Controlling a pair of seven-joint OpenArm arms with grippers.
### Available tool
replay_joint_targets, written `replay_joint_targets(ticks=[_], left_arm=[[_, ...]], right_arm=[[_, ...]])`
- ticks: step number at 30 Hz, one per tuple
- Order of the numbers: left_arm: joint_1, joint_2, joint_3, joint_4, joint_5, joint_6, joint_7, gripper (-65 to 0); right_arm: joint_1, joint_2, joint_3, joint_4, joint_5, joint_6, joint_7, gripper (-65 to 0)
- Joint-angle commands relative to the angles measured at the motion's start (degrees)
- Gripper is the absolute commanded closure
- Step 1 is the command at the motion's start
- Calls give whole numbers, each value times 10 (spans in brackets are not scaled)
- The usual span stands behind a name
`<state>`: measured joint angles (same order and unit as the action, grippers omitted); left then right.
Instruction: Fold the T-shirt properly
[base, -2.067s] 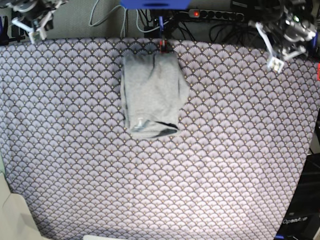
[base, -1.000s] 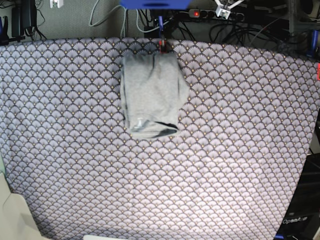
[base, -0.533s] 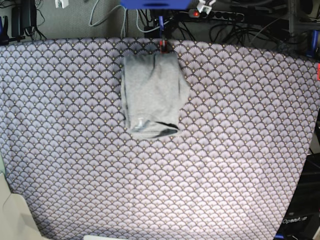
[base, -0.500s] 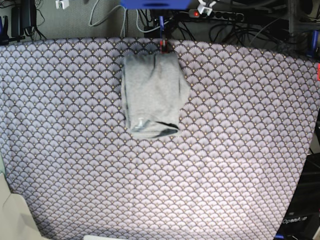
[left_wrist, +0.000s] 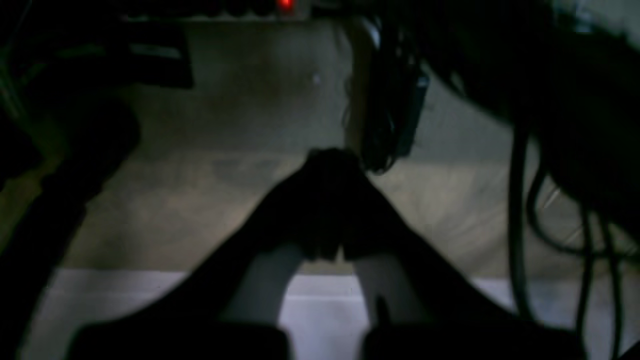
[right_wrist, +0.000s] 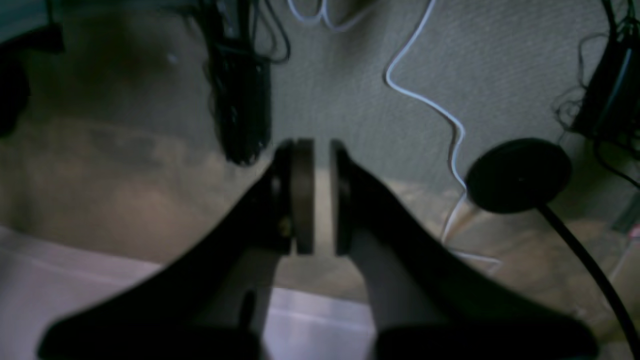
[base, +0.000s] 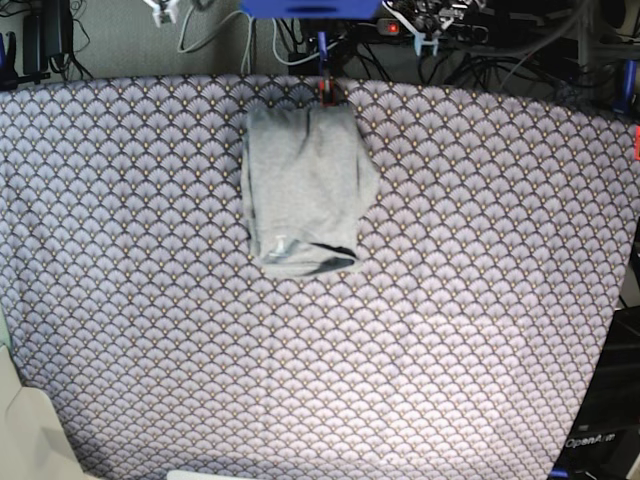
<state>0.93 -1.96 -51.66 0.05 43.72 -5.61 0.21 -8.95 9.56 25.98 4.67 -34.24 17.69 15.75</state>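
Note:
The light grey T-shirt lies folded into a compact rectangle on the purple fan-scale tablecloth, near the back middle, with a dark inner edge showing at its front hem. Both arms are behind the table's back edge, away from the shirt. My left gripper is shut and empty; its tip shows in the base view at the top. My right gripper is empty, its pads standing a thin slit apart; its tip shows in the base view at the top left.
Cables and a power strip with a red light lie behind the table. A red clamp sits at the back edge by the shirt. A black round base and a white cable lie on the floor.
Both grippers have drawn back from the table corners to behind the back edge and shifted toward the middle. The T-shirt has not moved.

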Motion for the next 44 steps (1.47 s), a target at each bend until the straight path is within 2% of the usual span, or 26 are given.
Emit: replay_joint_targets(ticks=[1, 4, 10, 15, 18, 21, 23, 30, 31, 34, 36, 44], left_arm=[[-3, -3, -1, -1, -17, 3, 2, 0], [-7, -1, 0, -1, -47, 6, 0, 0], [-21, 7, 0, -1, -52, 6, -27, 0], [-33, 11, 19, -1, -35, 6, -28, 0], [-36, 13, 42, 3, -25, 6, -30, 0], [-36, 13, 55, 2, -23, 6, -72, 0], [-33, 10, 63, 0, -23, 6, -96, 0], [-33, 7, 61, 1, -27, 6, -101, 0], [-34, 7, 61, 1, -28, 13, -101, 0], [-37, 9, 63, 1, -27, 64, -101, 0], [-39, 11, 64, 2, -23, 80, -101, 0], [-55, 9, 62, -1, -27, 81, -95, 0]], right_arm=[[10, 3, -7, -17, 1, -14, 5, -40], [28, -3, -22, -37, 1, -64, 6, -40], [42, -15, -24, -39, 1, -139, -4, -40], [58, -35, -22, -37, 1, -150, -58, -43], [67, -49, -23, -37, 1, -190, -61, -44], [70, -53, -23, -37, 1, -233, -57, -44], [70, -53, -23, -37, 1, -235, -56, -44], [64, -54, -12, -12, 7, -239, -34, -44], [64, -54, -1, -12, 17, -239, -32, -44], [63, -54, 10, -12, 27, -238, -31, -44], [57, -54, 11, -12, 27, -238, -31, -44], [57, -50, 10, -12, 27, -235, -30, -44]])
